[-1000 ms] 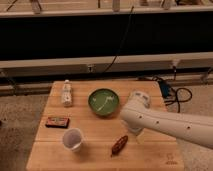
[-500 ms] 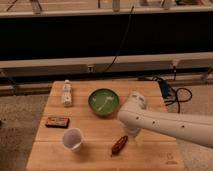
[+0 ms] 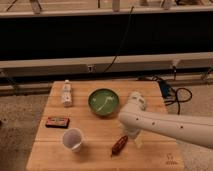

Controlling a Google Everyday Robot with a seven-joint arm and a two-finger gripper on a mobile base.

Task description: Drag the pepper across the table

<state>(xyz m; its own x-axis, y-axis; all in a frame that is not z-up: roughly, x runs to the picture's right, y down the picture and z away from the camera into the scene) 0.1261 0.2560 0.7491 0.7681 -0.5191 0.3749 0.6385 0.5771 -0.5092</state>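
Comparing against the half-second before: noted the arm (image 3: 170,127) lowered a touch and eased nearer the pepper (image 3: 119,145), bringing the jaws down to about a hand's breadth above the surface (image 3: 95,157), tucked under the wrist. Found the pepper unmoved, same slant, near the front edge, just beside the jaws on their camera-left. Touching or apart: cannot tell. Cannot tell how far the jaws are parted either, being hidden by the wrist; saw nothing held.

Reading this for the task: approach about finished, drag not yet begun. Likely needs a settle onto or against the pepper, then a sideways sweep.

Logged around, placed from the jaws:
- green bowl (image 3: 103,101) behind and camera-left, near but apart
- white cup (image 3: 73,138) further camera-left, past the pepper and about level with it; judged the first obstacle on a leftward drag
- dark box with red label (image 3: 57,121) beyond the cup, slightly back
- small white bottle (image 3: 67,93) well apart, far back-left
- logo mark (image 3: 171,161) to the front-right
- cables (image 3: 172,92) behind-right, off the surface

Flagging the close front edge: risk of rolling the pepper off.
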